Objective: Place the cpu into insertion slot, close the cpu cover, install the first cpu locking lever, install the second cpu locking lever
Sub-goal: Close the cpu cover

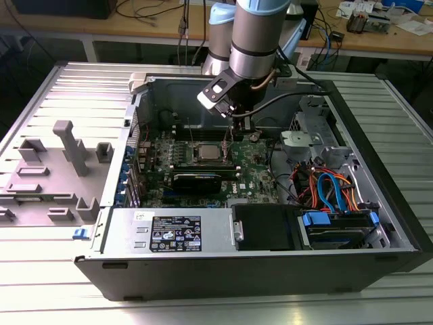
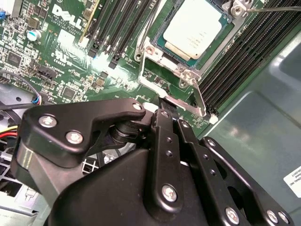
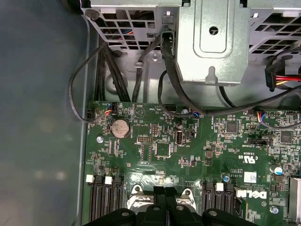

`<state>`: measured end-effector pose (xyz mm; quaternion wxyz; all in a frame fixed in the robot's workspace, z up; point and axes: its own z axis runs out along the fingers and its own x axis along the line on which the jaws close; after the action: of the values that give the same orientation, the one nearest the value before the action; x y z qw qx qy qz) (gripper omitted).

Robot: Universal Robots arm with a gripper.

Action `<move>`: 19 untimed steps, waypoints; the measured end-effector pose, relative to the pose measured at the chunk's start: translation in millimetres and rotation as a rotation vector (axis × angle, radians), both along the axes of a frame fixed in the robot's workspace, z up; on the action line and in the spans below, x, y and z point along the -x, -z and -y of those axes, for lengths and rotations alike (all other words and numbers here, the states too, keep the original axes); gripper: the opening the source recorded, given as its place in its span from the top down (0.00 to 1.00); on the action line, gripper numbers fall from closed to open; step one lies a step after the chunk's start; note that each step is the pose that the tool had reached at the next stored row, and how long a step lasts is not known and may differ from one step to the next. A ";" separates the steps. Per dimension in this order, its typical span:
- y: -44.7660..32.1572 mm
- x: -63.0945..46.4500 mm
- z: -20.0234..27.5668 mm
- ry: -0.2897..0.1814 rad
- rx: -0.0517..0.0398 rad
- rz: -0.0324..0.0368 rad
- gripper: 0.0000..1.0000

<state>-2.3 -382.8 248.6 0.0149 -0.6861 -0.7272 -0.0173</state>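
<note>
Claw [image 2: 165, 108] at open cpu cover [image 2: 197, 96]

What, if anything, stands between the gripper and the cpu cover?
Nothing visible does. In the second wrist view the gripper is right at the edge of the cpu cover, which stands open beside the cpu seated in the insertion slot.

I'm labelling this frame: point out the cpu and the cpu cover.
cpu [image 2: 195, 28]: second wrist view, centre of its grey top.
cpu cover [image 2: 198, 94]: second wrist view, side bar of its frame.
</note>
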 end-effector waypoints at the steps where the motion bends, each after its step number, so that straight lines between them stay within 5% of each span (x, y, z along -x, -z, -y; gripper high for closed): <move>1: 0.0 0.5 0.0 0.000 0.0000 0.0000 0.89; 19: 1.4 8.4 0.0 0.000 0.0000 -0.0007 0.89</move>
<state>-10.7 -382.8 247.1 0.0152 -0.6861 -0.7272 -0.0171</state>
